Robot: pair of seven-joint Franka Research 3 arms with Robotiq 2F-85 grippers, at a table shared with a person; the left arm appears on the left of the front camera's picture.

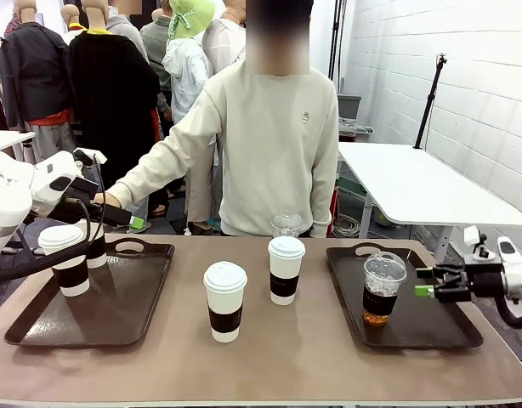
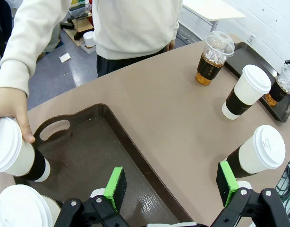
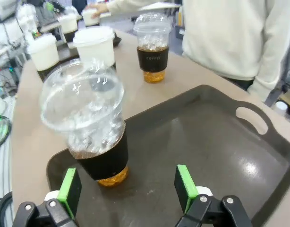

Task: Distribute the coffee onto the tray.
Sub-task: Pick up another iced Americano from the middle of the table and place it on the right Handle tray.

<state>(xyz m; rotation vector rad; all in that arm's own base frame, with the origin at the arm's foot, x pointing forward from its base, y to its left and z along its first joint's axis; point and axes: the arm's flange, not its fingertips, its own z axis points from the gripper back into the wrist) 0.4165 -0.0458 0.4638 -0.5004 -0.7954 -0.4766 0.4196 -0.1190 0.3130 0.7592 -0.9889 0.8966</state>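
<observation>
- The left tray (image 1: 40, 327) lies at the lower left of the bench (image 1: 269, 357), the right tray (image 1: 448, 327) at the lower right.
- On the left tray, the near paper cup (image 1: 70, 259) stands before the far paper cup (image 2: 15, 151), which the person's hand (image 2: 10, 106) touches.
- Between the trays, the front cup (image 1: 224, 300) stands lower left of the back cup (image 1: 286, 269).
- The rear iced cup (image 1: 286, 223) stands behind the back cup.
- The tray iced cup (image 1: 382, 289) stands on the right tray's left half.

R gripper (image 3: 128, 191): jaws wide apart, nothing btwn green pads. Iced coffee cup (image 3: 95, 137), clear dome lid, dark sleeve, upright on dark tray (image 3: 216, 151), near the pads, twd the left one. Farther off, on brown table (image 3: 178, 75): 2nd iced cup (image 3: 153, 52), white lidded cup (image 3: 94, 45), another lidded cup (image 3: 43, 51) left of it. Far end: person's hand (image 3: 100, 8) at a far white cup (image 3: 90, 16).
</observation>
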